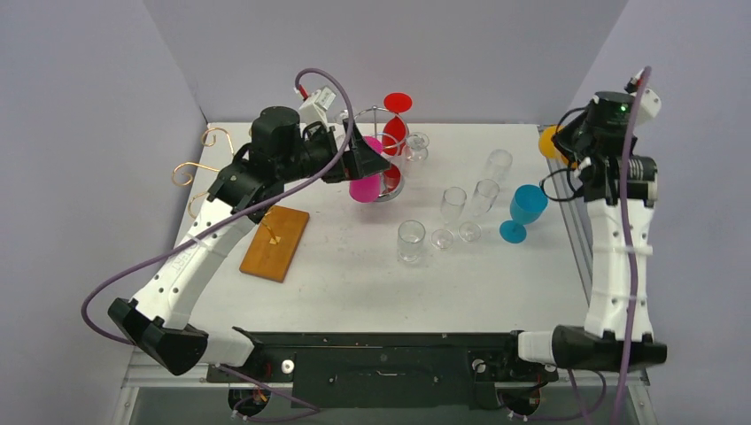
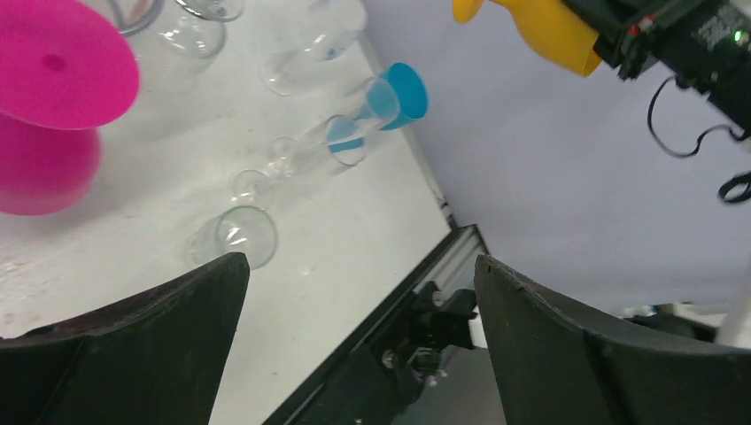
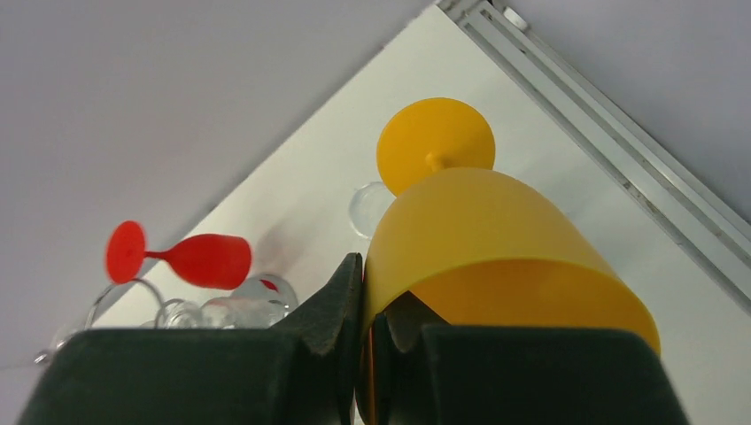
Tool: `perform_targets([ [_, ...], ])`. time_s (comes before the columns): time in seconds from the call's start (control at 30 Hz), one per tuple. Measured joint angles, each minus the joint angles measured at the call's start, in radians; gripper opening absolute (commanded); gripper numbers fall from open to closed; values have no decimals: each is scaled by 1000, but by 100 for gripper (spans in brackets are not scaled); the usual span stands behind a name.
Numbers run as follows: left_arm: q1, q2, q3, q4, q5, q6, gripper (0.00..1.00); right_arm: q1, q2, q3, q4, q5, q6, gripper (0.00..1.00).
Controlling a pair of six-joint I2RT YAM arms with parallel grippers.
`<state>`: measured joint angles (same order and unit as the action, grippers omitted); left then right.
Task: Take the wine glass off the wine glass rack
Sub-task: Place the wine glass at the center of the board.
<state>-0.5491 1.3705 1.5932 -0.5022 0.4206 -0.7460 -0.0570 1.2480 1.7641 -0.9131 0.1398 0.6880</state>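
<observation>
Table [image 1: 354, 292]: left arm [image 1: 212, 239] at rack [image 1: 372, 110], left hand [image 2: 361, 261] released; right hand [image 3: 365, 274], raised, grasping yellow glass [image 3: 496, 239].

A magenta glass [image 1: 365, 188], red glass [image 1: 395, 131], blue glass [image 1: 528, 205], yellow glass [image 3: 496, 239] and orange-brown board [image 1: 275, 242].

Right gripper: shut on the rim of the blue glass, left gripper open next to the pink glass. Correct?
Not quite. The right gripper is shut on the rim of the yellow glass, not the blue one; the right wrist view shows it. The blue glass stands untouched on the table. The left gripper is open next to the pink glass, as you said.
</observation>
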Motion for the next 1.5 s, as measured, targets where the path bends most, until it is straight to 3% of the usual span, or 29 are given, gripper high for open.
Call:
perform_targets([
  [0.27,-23,-69,11,-146,-207,213,96,-50,338,149,-87,-2,-27,0],
  [0.7,-23,-77,0,-143,-282,291,96,-121,703,477,-208,-37,-74,0],
  [0.87,-23,-55,0,-132,-276,291,96,-127,818,524,-240,-69,-82,0],
  [1.5,-23,-43,-8,-126,-258,291,96,-80,889,446,-255,-106,-102,0],
])
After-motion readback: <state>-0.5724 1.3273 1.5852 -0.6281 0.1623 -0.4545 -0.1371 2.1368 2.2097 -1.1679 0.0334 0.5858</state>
